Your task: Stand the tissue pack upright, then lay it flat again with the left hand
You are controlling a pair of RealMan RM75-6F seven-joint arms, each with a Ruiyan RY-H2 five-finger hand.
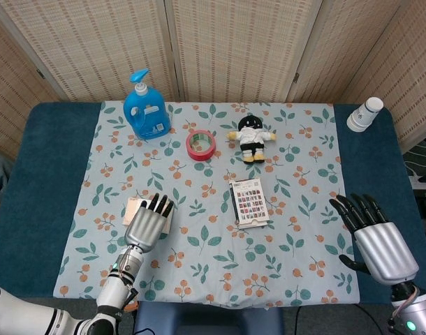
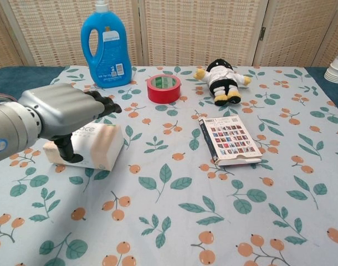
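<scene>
1. Fingers [image 2: 105, 105] of the left hand [image 1: 148, 223] are extended and slightly spread above the tissue pack [image 2: 97, 148]. The thumb hangs down against the pack's near face in the chest view. The hand is not gripping the pack.
2. Fingers of the right hand [image 1: 375, 237] are spread apart and hold nothing. The hand sits over the blue table surface [image 1: 38, 181], at the right edge of the leaf-print cloth [image 1: 213, 251].
3. The tissue pack lies flat on the cloth, on its left side, mostly covered by the left hand in the head view.
4. Further items on the cloth:
   - blue detergent bottle [image 1: 145, 108], far left;
   - red tape roll [image 1: 200, 144], near the centre;
   - plush doll [image 1: 251, 137], just right of the tape;
   - card booklet [image 1: 248, 202], lying flat, well apart from the pack.
5. A white paper cup stack [image 1: 365, 114] stands at the far right corner of the table.
</scene>
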